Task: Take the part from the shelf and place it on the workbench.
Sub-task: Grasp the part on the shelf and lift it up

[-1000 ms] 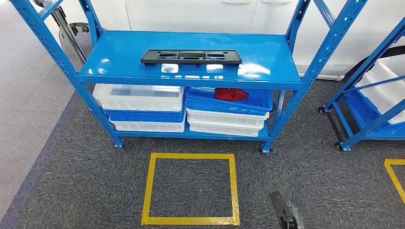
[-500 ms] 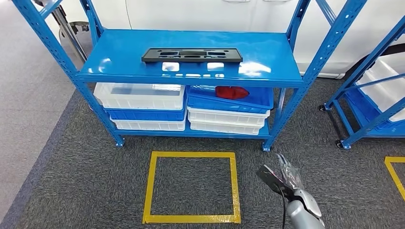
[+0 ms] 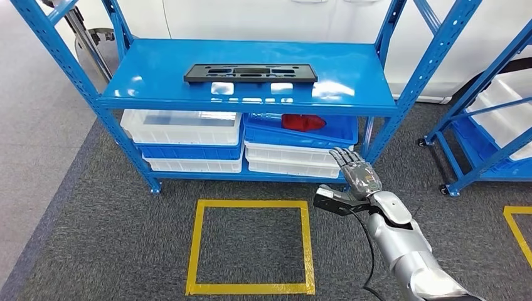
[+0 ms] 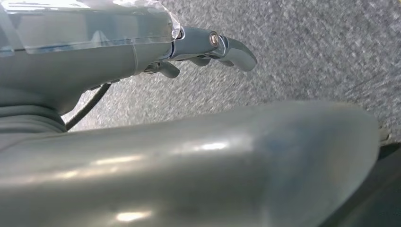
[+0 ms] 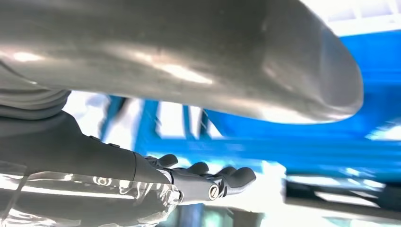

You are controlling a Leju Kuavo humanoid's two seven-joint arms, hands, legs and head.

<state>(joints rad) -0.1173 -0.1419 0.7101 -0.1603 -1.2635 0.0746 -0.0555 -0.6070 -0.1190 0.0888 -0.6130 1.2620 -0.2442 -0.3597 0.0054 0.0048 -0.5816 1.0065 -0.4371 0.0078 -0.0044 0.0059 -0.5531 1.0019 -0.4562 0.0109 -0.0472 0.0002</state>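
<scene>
A long flat black plastic part (image 3: 250,73) with cut-outs lies on the top board of the blue shelf (image 3: 351,88). My right hand (image 3: 351,179) is raised in front of the shelf's lower right corner, well below the part, fingers spread and holding nothing. In the right wrist view the right hand (image 5: 208,182) shows straight fingers against the blurred blue shelf. In the left wrist view my left hand (image 4: 208,47) hangs over grey carpet, fingers loosely extended, nothing in it.
White and blue bins (image 3: 188,135) are stacked on the lower shelf, one blue tray holding a red object (image 3: 303,121). A yellow tape square (image 3: 251,248) marks the carpet in front. A second blue rack (image 3: 495,125) stands to the right.
My right arm has risen from the bottom edge of the head view up towards the shelf's lower right corner, and the hand has turned palm-forward with its fingers spread.
</scene>
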